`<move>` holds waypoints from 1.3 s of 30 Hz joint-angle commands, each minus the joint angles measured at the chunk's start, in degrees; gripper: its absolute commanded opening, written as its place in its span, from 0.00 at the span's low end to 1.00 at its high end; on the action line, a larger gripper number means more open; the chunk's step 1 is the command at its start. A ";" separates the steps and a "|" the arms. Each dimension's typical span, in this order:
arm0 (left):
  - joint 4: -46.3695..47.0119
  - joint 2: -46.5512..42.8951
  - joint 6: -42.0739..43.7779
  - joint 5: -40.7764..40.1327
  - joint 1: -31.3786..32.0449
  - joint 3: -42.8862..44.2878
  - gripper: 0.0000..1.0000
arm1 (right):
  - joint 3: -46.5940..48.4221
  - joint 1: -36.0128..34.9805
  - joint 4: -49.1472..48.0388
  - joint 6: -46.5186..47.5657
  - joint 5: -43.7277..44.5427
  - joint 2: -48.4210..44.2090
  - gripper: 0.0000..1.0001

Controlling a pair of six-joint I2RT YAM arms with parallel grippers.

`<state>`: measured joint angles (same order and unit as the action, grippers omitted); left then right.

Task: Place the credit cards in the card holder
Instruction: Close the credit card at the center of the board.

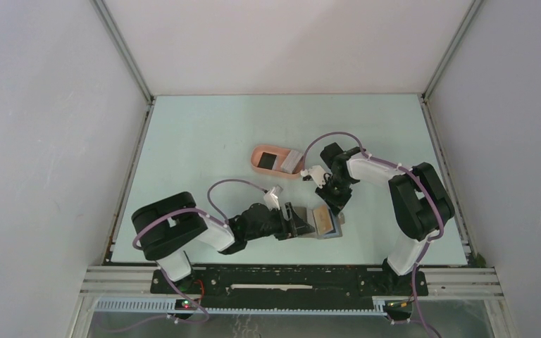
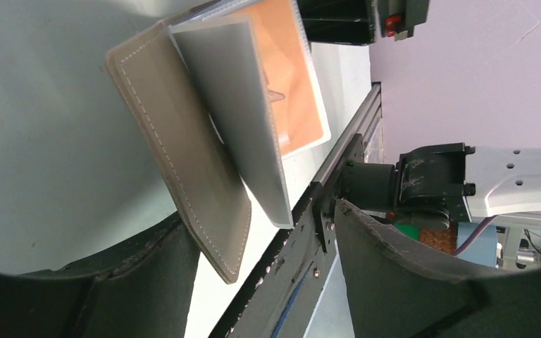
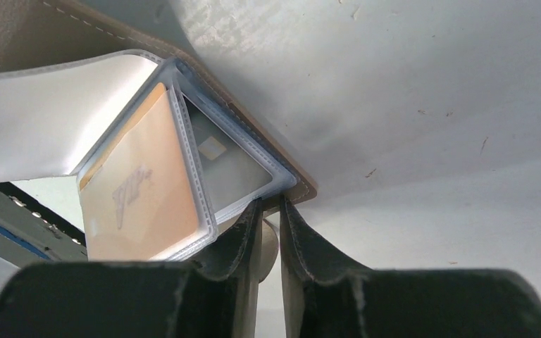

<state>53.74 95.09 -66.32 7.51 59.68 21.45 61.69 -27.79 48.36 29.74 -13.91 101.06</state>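
On the green worktop (image 1: pixel 204 141) the grey wallet (image 2: pixel 176 141) lies open at 5 o'clock from the salmon-pink card holder (image 1: pixel 253 160), which holds a black card (image 1: pixel 268 160) and a whitish-grey card (image 1: pixel 292 160). The left gripper (image 1: pixel 294 221), at the wallet's 9 o'clock, is released, fingers (image 2: pixel 408 282) wide either side of the raised cover (image 2: pixel 215 218); the right gripper (image 3: pixel 271 208), at 12 o'clock, is nearly closed at a clear sleeve (image 3: pixel 282 182) corner, whether pinching it I cannot tell. The sleeves show an orange card (image 3: pixel 144 190) and a pale chip card (image 3: pixel 229 165).

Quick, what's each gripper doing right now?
Left gripper: open, the wallet sits loose between its jaws.
Right gripper: nearly closed at the wallet's corner.
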 commanded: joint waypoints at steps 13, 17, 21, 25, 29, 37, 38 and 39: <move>-5.59 -3.30 4.70 1.22 1.55 8.68 0.75 | 0.77 2.92 2.23 0.81 -9.86 -1.32 0.34; -5.94 0.03 5.00 2.03 1.93 11.54 0.75 | 0.97 4.63 2.75 1.00 -11.53 -4.02 0.41; -6.97 2.46 5.36 1.72 2.11 13.42 0.74 | 0.93 7.62 3.22 1.41 -12.39 -7.11 0.47; -7.41 5.29 5.76 1.28 2.11 14.62 0.70 | 0.29 10.69 3.67 1.98 -14.45 -9.82 0.52; -7.34 7.63 6.01 0.44 2.06 15.72 0.63 | -0.62 12.40 3.89 2.05 -16.36 -11.74 0.55; -12.52 9.24 7.94 -2.38 2.02 17.81 0.39 | -1.05 12.43 4.62 2.05 -18.36 -8.06 0.58; -13.27 9.48 8.05 -2.67 2.02 18.05 0.34 | -1.06 12.30 4.57 1.98 -18.08 -7.54 0.58; -13.95 9.64 8.16 -3.05 2.02 18.08 0.30 | -1.06 12.07 4.49 1.74 -17.77 -7.17 0.58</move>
<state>42.98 103.63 -60.49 6.94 61.49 37.04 60.82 -15.16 52.10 30.98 -30.61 92.20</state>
